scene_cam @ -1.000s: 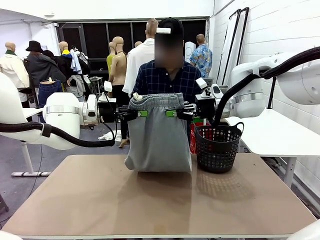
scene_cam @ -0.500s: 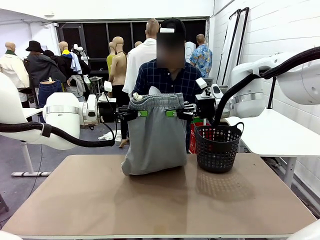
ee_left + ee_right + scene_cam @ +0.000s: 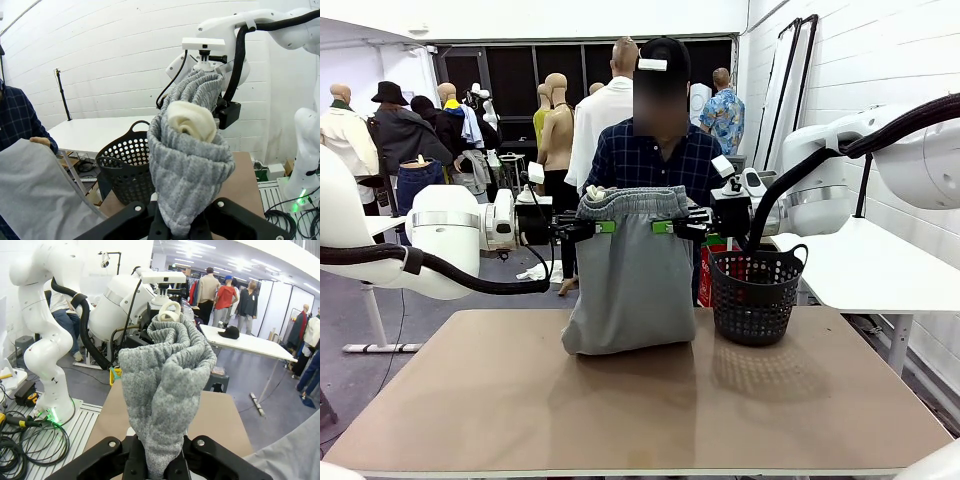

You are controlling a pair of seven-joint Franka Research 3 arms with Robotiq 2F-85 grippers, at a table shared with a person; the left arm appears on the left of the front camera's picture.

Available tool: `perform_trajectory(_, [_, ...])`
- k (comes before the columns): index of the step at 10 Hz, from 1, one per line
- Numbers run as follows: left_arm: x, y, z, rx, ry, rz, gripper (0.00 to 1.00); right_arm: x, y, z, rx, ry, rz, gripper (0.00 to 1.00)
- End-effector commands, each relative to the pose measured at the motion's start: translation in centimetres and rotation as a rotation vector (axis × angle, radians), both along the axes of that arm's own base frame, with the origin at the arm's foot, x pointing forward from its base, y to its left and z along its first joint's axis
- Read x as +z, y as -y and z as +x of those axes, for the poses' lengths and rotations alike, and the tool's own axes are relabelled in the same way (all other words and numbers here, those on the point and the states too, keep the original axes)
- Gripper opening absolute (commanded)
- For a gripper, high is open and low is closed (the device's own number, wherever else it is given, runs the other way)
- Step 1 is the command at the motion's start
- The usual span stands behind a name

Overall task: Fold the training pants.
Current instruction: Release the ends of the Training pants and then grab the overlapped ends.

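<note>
ok, live at the bench: brown top, bare up front, w/ a black basket at the far edge on my r side, perforated wall, handles up. white table beyond it on the r, by a white block wall. grey floor, dark window panes across the back. another white table in the r wrist view, black cap on it.

now the pants: light grey, up in the air over the far half of the bench, roughly mid, just beside the basket. waistband on top, running near level l to r between my two arms; long axis goes down from there, body hanging below the band. bottom edge tilts a bit, lower on my l; can't tell if it touches the bench. more grey cloth reaches over to the person on the far side, whose hand has its edge in the l wrist view.

l fingers clamped on the waistband, r fingers clamped on it too, band bunched up in both wrist views, cream bit poking out on my l.
</note>
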State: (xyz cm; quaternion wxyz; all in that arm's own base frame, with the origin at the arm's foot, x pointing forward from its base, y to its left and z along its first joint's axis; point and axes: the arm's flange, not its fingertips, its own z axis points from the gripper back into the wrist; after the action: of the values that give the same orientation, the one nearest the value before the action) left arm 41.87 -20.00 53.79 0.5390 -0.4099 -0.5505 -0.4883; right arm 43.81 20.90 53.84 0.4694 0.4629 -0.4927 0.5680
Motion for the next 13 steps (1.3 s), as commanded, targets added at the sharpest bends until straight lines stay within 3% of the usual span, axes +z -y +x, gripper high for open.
perform_trajectory(1, [0.12,0.04,-0.29,0.010,0.004,-0.006,0.00,0.13,-0.22,-0.13,0.004,0.001,0.004,0.00])
perform_trajectory(13, [0.12,0.04,-0.29,0.010,0.004,-0.006,0.00,0.13,-0.22,-0.13,0.004,0.001,0.004,0.00])
